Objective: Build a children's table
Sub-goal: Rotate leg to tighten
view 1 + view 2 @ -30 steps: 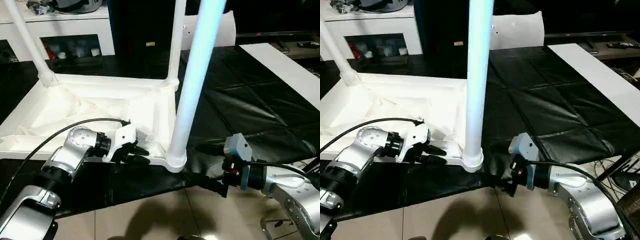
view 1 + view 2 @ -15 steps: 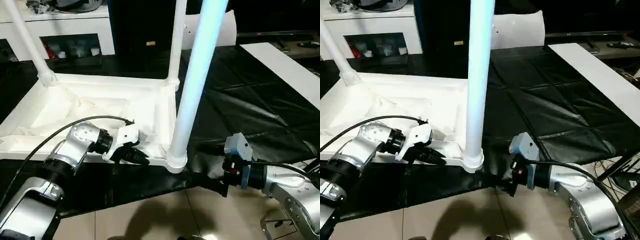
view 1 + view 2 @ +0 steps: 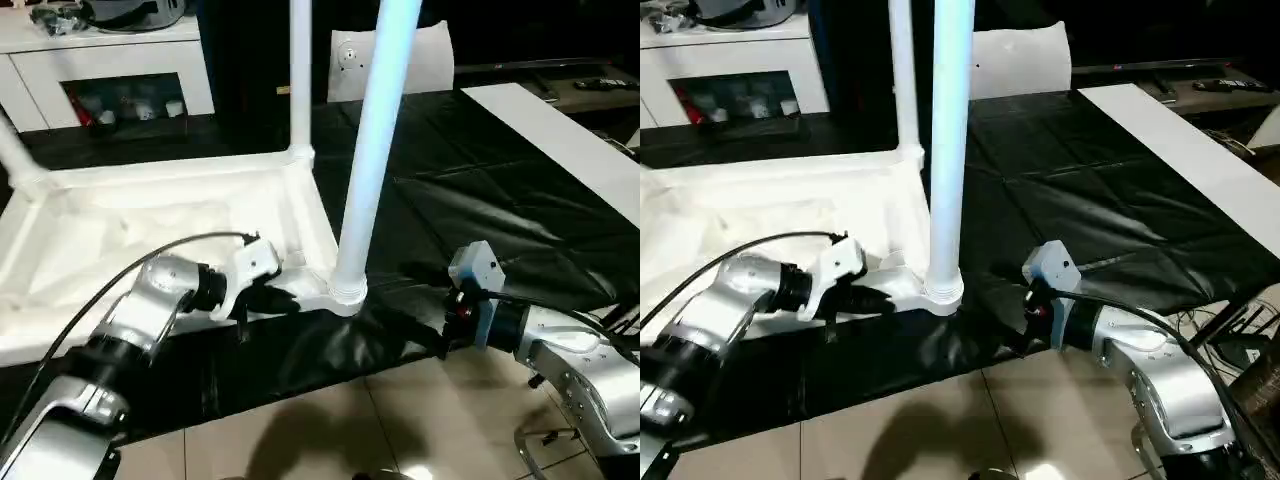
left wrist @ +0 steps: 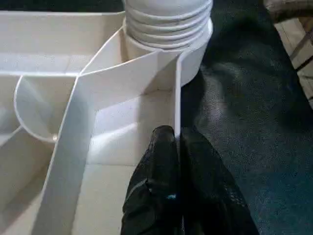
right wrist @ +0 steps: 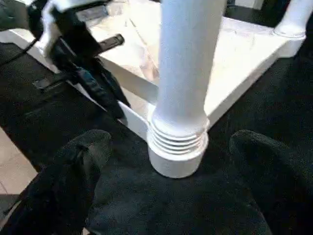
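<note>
Two end effectors are seen: the left end effector [image 4: 178,147] is clamped on the tabletop's rim [image 4: 177,93], the right end effector [image 5: 171,161] spread wide, empty, beside a leg [image 5: 188,63].

near corner: an upright leg [image 3: 368,160] stands in its socket [image 3: 347,293], blocking the way between the two grippers
left gripper [image 4: 177,147]: pinched on the tabletop's thin rim wall [image 4: 177,93], just beside that socket
right gripper [image 5: 171,161]: fingers spread wide, the socket between them
right of the leg: bare black mat [image 3: 500,200], free to pass
far corner: a second leg [image 3: 300,75] stands upright
</note>
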### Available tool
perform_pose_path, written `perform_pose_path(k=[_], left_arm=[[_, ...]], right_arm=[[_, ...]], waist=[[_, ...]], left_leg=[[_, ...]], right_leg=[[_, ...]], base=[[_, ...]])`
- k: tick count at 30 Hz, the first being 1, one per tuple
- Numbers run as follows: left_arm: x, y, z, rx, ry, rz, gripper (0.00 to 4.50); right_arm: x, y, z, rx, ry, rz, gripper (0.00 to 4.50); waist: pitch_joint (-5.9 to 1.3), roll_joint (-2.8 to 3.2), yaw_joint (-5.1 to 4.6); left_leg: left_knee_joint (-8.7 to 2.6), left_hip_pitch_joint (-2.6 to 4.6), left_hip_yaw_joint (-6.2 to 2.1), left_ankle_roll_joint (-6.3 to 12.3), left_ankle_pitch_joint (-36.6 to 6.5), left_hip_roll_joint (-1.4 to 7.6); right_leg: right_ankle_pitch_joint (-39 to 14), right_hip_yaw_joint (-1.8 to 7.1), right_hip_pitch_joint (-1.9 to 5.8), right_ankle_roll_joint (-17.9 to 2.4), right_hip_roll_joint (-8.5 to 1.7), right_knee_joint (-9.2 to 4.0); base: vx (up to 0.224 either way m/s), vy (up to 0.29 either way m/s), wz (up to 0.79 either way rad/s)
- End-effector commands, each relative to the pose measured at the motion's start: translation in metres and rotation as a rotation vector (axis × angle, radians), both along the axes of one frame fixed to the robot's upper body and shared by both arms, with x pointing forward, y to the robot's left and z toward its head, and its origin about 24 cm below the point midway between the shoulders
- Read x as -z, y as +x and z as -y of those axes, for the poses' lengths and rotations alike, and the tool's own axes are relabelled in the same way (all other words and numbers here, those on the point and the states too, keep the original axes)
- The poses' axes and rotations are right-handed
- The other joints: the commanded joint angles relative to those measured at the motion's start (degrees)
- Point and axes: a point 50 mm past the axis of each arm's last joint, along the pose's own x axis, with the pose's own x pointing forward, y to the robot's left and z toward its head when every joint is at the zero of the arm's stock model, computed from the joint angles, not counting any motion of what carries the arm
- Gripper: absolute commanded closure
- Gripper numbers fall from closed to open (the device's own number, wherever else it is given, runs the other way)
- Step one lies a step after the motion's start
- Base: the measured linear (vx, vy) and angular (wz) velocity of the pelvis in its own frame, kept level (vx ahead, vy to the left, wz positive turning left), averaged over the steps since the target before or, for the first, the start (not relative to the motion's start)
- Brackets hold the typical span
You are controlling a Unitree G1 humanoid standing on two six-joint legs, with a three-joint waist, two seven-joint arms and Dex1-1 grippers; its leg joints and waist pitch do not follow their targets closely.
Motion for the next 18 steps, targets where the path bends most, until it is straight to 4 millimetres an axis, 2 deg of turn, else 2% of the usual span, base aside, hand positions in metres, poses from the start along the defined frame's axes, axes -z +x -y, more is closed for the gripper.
perform_pose_path(k=[1, 2, 3, 4, 5, 8, 10, 11, 13, 14, 17, 18], left_arm=[[0.013, -0.018, 0.0, 0.166, 0.032, -0.045, 4.44], [0.013, -0.02, 0.001, 0.2, 0.032, -0.044, 4.44], [0.013, -0.021, 0.001, 0.207, 0.034, -0.044, 4.44], [0.013, -0.02, 0.002, 0.201, 0.034, -0.044, 4.5], [0.011, -0.02, 0.004, 0.228, 0.027, -0.036, 4.5], [0.007, -0.022, 0.005, 0.287, 0.043, -0.049, 4.5], [0.006, -0.022, 0.005, 0.308, 0.05, -0.054, 4.5], [0.004, -0.022, 0.005, 0.351, 0.059, -0.06, 4.5], [0.002, -0.022, 0.007, 0.389, 0.065, -0.063, 4.5], [0.001, -0.022, 0.007, 0.408, 0.066, -0.064, 4.5], [-0.001, -0.024, 0.011, 0.472, 0.074, -0.073, 4.5], [-0.001, -0.025, 0.013, 0.491, 0.081, -0.076, 4.5]], right_arm=[[-0.005, 0.006, -0.001, -0.036, 0.029, 0.028, 0.0], [-0.006, 0.008, -0.002, -0.049, 0.049, 0.025, 0.0], [-0.006, 0.009, -0.003, -0.055, 0.062, 0.023, 0.0], [-0.006, 0.01, -0.003, -0.067, 0.071, 0.02, 0.28], [-0.005, 0.011, -0.005, -0.108, 0.079, 0.009, 0.28], [-0.003, 0.011, -0.008, -0.197, 0.092, -0.021, 0.53], [-0.002, 0.011, -0.01, -0.235, 0.091, -0.033, 0.71], [0.0, 0.01, -0.013, -0.311, 0.075, -0.055, 0.84], [0.002, 0.011, -0.014, -0.353, 0.06, -0.062, 0.97], [0.003, 0.012, -0.014, -0.367, 0.053, -0.063, 1.09], [0.001, 0.017, -0.016, -0.398, 0.055, -0.067, 1.24], [0.001, 0.018, -0.016, -0.42, 0.056, -0.072, 1.47]], waist=[[-3.61, -0.7, 0.64], [-3.63, -0.79, 0.61], [-3.62, -0.51, 0.68], [-3.62, -0.51, 0.68], [-3.64, -0.54, 0.85], [-3.61, -0.36, 1.6], [-3.6, -0.3, 1.78], [-3.61, -0.17, 2.01], [-3.56, -0.45, 2.19], [-3.51, -0.34, 2.3], [-3.63, -0.55, 2.56], [-3.61, -0.58, 2.73]], left_leg=[[-3.54, -1.69, 0.72, 4.58, -5.81, 0.09], [-3.52, -1.66, 0.81, 4.73, -5.56, 0.16], [-3.6, -1.44, 0.83, 4.79, -5.1, 0.39], [-3.6, -1.44, 0.83, 4.79, -5.1, 0.39], [-3.57, -1.39, 0.89, 4.77, -4.79, 0.57], [-3.62, -1.26, 1.03, 4.41, -5.14, 0.65], [-3.65, -1.19, 1.01, 4.29, -5.19, 0.75], [-3.68, -1.12, 1.04, 4.03, -5.76, 0.66], [-3.68, -1.13, 1.1, 3.79, -6.3, 0.68], [-3.72, -1.1, 1.07, 3.65, -6.46, 0.65], [-3.67, -1.04, 1.08, 3.23, -6.33, 0.73], [-3.66, -1.08, 1.09, 3.34, -6.16, 0.78]], right_leg=[[-22.74, 2.7, 3.56, -4.26, -3.95, -4.85], [-21.91, 2.78, 3.5, -4.53, -3.92, -4.75], [-19.85, 2.87, 3.37, -5.79, -3.94, -4.4], [-19.85, 2.87, 3.37, -5.79, -3.94, -4.4], [-17.24, 2.9, 3.42, -7.53, -3.93, -4.01], [-16.2, 3.02, 3.54, -8.75, -4.09, -3.79], [-16.19, 3.09, 3.53, -8.76, -4.15, -3.82], [-16.47, 3.01, 3.55, -8.9, -4.08, -3.9], [-17.27, 3.06, 3.63, -8.46, -4.11, -3.95], [-18.42, 3.02, 3.57, -8.28, -4.2, -4.1], [-18.84, 3.02, 3.51, -8.19, -4.14, -3.98], [-18.37, 3.06, 3.54, -8.23, -4.19, -3.89]], base=[[0.0, 0.0, 0.0], [0.0, 0.0, 0.0], [0.0, 0.0, 0.0], [0.0, 0.0, 0.0], [0.0, 0.0, 0.0], [0.0, 0.0, 0.0], [0.0, 0.0, 0.0], [0.0, 0.0, 0.0], [0.0, 0.0, 0.0], [0.0, 0.0, 0.0], [0.0, 0.0, 0.0], [0.0, 0.0, 0.0]])
